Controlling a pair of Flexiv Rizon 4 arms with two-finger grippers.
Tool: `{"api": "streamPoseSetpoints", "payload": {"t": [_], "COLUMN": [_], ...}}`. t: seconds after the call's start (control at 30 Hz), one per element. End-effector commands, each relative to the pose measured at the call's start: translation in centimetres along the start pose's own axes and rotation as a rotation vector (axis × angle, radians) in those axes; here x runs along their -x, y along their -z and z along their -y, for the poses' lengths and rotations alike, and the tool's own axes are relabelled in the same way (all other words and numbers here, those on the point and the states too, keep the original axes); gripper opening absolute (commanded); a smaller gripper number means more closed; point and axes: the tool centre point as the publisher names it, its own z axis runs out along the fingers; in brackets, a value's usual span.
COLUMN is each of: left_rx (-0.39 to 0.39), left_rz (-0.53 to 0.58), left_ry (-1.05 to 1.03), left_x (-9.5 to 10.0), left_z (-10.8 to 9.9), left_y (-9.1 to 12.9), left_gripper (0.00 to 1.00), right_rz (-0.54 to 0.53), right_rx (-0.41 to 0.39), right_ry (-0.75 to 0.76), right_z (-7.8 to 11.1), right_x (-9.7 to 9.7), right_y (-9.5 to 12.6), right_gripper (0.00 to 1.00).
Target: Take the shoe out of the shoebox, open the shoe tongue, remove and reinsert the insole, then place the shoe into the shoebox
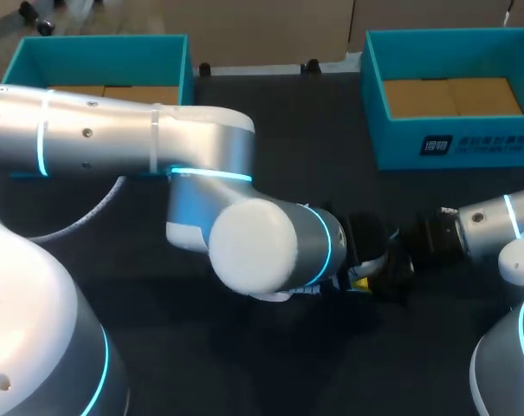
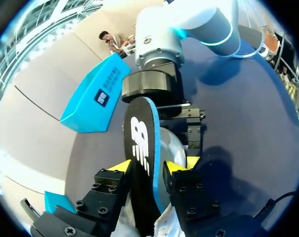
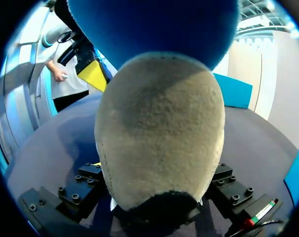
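while the left gripper [image 2: 148, 168] pinches the insole [image 2: 139, 143] on edge between both yellow tips, one tip pressed to each face, the insole's black top with white logo faces one finger and its blue rim the other. just ahead, the right gripper [image 1: 398, 260] is clamped on the shoe [image 3: 159, 133], whose grey suede end fills the right wrist view; its tips are hidden behind the shoe. insole and shoe are touching or nearly so, can't tell which, and the two grippers meet near the table's middle, right of centre. left arm [image 1: 158, 139] crosses from the left edge, its big elbow hiding the spot from above; right arm [image 1: 495, 217] comes in from the right edge. dark table [image 1: 287, 121] shows bare room between the grippers and the far edge. right shoebox [image 1: 452, 139] sits at the far right corner, left shoebox [image 1: 97, 48] at the far left, both teal, open, well apart from the grippers.
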Motion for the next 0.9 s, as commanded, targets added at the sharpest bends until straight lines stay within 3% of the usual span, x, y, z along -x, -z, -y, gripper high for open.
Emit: {"api": "streamPoseSetpoints", "payload": {"t": [0.03,0.4,0.7,0.8,0.87,0.9], "left_rx": [0.005,-0.012,-0.010,-0.004,-0.002,0.000], "left_rz": [0.071,0.130,0.166,0.168,0.166,0.165], "left_ry": [0.004,0.018,0.021,0.029,0.028,0.028], "left_x": [-0.3,-0.3,0.0,-0.1,-0.2,-0.2], "left_z": [-0.1,-0.8,-1.1,-1.4,-1.5,-1.5], "left_y": [0.2,-0.7,-1.8,-2.1,-2.2,-2.2], "left_gripper": [0.40,0.40,0.32,0.24,0.05,0.00], "right_rz": [0.001,0.001,0.001,0.001,0.001,0.001], "right_rx": [-0.004,-0.004,-0.004,-0.004,-0.004,-0.004], "right_ry": [0.000,0.000,0.000,0.000,0.000,0.000], "right_z": [0.0,0.0,0.0,0.0,0.0,0.0], "right_x": [0.0,0.0,0.0,0.0,0.0,0.0], "right_y": [-0.1,-0.1,-0.1,-0.1,-0.1,-0.1], "right_gripper": [0.00,0.00,0.00,0.00,0.00,0.00]}}
